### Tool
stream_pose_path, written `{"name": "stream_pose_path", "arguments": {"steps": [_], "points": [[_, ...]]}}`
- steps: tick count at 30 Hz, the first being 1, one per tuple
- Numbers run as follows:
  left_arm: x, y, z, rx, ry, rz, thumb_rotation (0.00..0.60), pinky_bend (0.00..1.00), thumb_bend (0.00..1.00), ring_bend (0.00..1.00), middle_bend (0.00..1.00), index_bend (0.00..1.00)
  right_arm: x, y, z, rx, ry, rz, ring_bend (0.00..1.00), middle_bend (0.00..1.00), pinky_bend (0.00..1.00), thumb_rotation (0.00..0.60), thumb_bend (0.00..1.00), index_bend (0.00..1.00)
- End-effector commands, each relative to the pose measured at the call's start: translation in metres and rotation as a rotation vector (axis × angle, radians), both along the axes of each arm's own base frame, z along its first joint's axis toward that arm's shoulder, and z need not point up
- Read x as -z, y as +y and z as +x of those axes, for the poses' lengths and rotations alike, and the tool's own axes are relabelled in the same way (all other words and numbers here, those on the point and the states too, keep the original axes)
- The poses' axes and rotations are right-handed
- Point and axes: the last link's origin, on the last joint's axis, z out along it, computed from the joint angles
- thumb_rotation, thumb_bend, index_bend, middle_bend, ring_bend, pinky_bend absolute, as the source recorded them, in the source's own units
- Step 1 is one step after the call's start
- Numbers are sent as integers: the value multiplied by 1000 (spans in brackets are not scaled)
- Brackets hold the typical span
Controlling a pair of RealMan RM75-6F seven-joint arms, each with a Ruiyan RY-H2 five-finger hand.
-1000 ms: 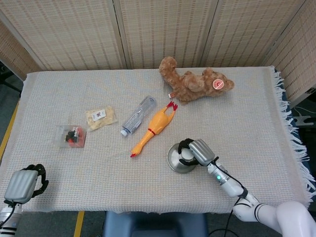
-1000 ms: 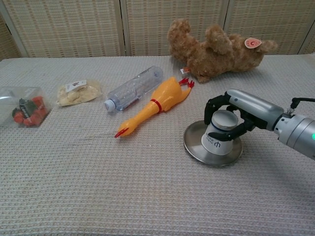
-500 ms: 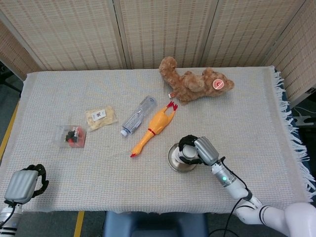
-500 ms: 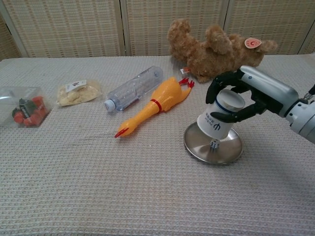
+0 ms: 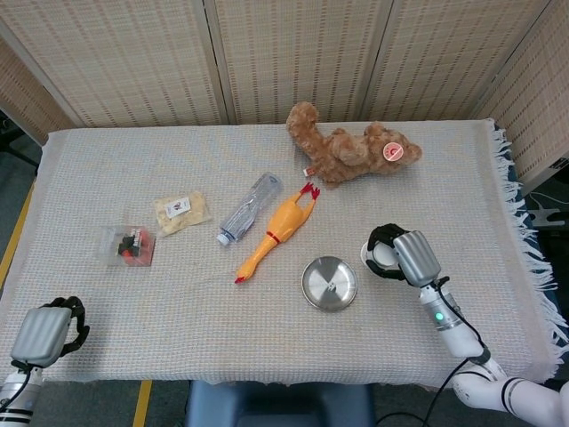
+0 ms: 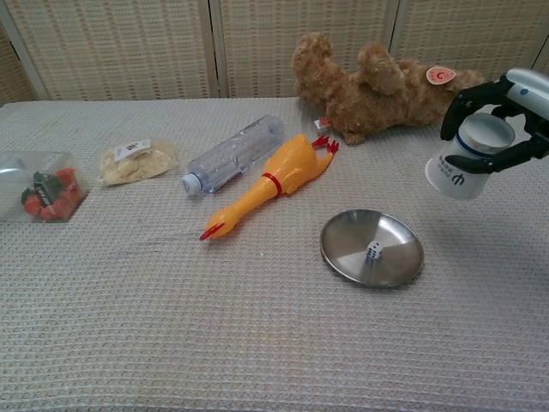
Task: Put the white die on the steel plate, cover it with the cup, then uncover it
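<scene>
The white die lies uncovered in the middle of the round steel plate, which also shows in the head view as a plate with the die a tiny speck on it. My right hand holds the white cup upside down in the air, up and to the right of the plate. The head view shows that same right hand wrapped around the cup. My left hand rests with fingers curled in at the table's near left corner, holding nothing.
A yellow rubber chicken and a clear plastic bottle lie left of the plate. A brown teddy bear lies at the back. A snack bag and a clear box of red items sit at the left.
My right hand lifted the cup off the plate and carried it up and to the right, uncovering the die. The left hand stayed put.
</scene>
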Motion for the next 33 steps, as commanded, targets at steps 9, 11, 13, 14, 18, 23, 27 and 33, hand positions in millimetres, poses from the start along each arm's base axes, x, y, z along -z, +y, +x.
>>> {"name": "stream_pose_path", "arguments": {"steps": [9,11,13,14,18,23,27,33], "points": [[0,0,0,-7,1,-3,600,556,363,363,393,262,-5,-12,-71,199,45,90,279,403,596,600,191,415],[0,0,0,-7,1,-4,600,557,363,363,393,262,-4,-12,-75,208,48,101,227,348,591,600,191,341],[0,0,-1,-8,3,-6,600,557,363,363,393,262,-3,-12,-77,208,46,109,192,312,586,600,190,307],[1,0,-1,-8,4,-7,600,557,363,363,393,262,-3,-11,-77,205,46,112,172,291,582,600,190,288],[1,0,0,-7,5,-9,600,557,363,363,393,262,0,-11,-78,181,51,118,116,227,548,600,186,234],[0,0,0,-7,3,-6,600,557,365,363,394,262,1,-8,-78,143,77,98,64,183,419,600,164,194],[0,0,0,-7,3,-6,600,557,364,363,393,262,-1,-5,-79,125,97,83,15,143,297,600,138,153],[0,0,0,-5,3,-8,600,557,366,363,394,262,-5,-5,-83,127,149,86,0,89,263,600,122,93]]}}
